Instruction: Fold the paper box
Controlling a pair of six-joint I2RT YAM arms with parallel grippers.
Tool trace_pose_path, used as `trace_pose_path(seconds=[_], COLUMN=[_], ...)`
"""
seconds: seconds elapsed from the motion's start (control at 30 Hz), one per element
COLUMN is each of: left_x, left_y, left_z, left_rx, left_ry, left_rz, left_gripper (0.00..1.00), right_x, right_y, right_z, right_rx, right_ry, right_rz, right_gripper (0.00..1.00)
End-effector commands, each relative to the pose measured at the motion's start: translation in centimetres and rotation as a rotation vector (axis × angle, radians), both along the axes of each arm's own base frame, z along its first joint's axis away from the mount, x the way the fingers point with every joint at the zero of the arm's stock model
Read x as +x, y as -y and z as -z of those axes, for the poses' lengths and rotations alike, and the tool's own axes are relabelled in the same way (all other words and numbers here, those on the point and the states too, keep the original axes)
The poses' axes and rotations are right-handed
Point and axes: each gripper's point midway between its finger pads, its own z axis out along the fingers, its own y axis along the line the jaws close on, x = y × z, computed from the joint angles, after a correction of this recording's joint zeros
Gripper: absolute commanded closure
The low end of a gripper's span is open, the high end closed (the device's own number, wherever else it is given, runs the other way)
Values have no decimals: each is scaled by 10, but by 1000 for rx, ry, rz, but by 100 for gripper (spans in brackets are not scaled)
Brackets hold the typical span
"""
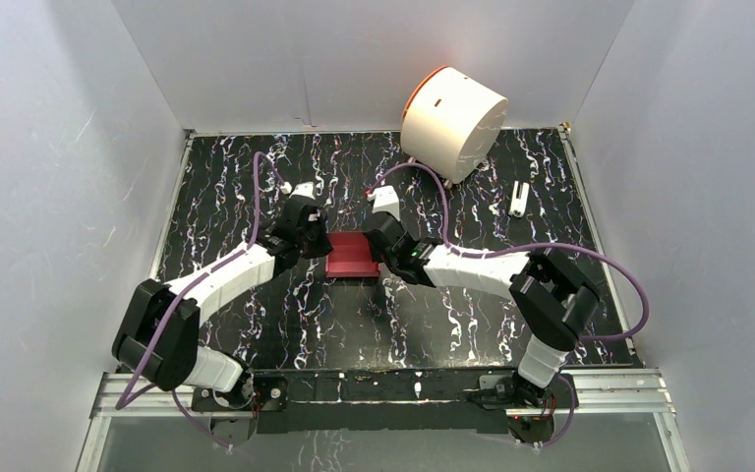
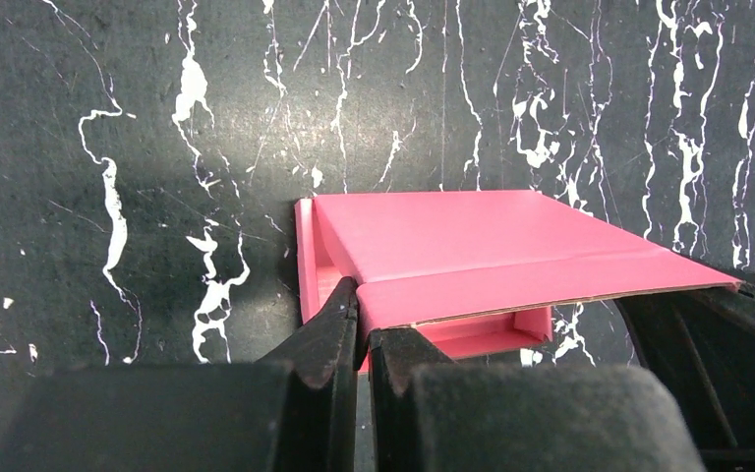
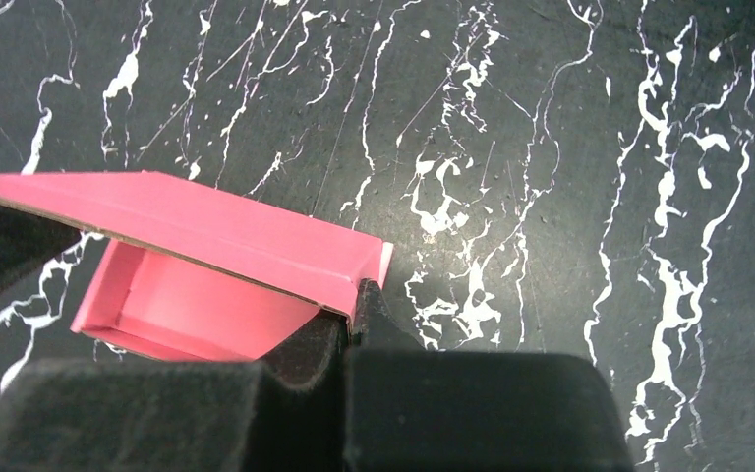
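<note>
Risk: left gripper (image 2: pixel 362 320) and right gripper (image 3: pixel 352 310), each clenched on a paper box (image 1: pixel 352 254) lid corner, could tear it by pulling unevenly.

A black desk (image 1: pixel 256 324) veined with white carries a big white drum (image 1: pixel 455 120) with an orange rim, tipped on its side at the far edge. A small white piece (image 1: pixel 519 199) lies nearby.
</note>
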Motion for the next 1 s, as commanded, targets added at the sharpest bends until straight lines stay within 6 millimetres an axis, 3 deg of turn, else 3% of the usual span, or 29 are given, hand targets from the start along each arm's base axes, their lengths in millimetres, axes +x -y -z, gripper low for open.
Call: trace_pose_path(seconds=[0.0, 0.3, 0.43, 0.97], left_x=[-8, -21, -27, -51], left_y=[18, 24, 21, 4], left_z=[-13, -10, -2, 28], left_rx=[-103, -135, -127, -64], left_ry=[41, 56, 53, 20], left_rz=[12, 14, 12, 15], left_gripper=[100, 100, 100, 100], right_x=[1, 6, -1, -29], right_y=[-23, -24, -12, -3], right_z=[-26, -20, -4, 18], right_rx=[224, 234, 209, 196], right_ry=[40, 36, 40, 9], right_rz=[101, 153, 165, 79], right_gripper=[100, 100, 100, 100])
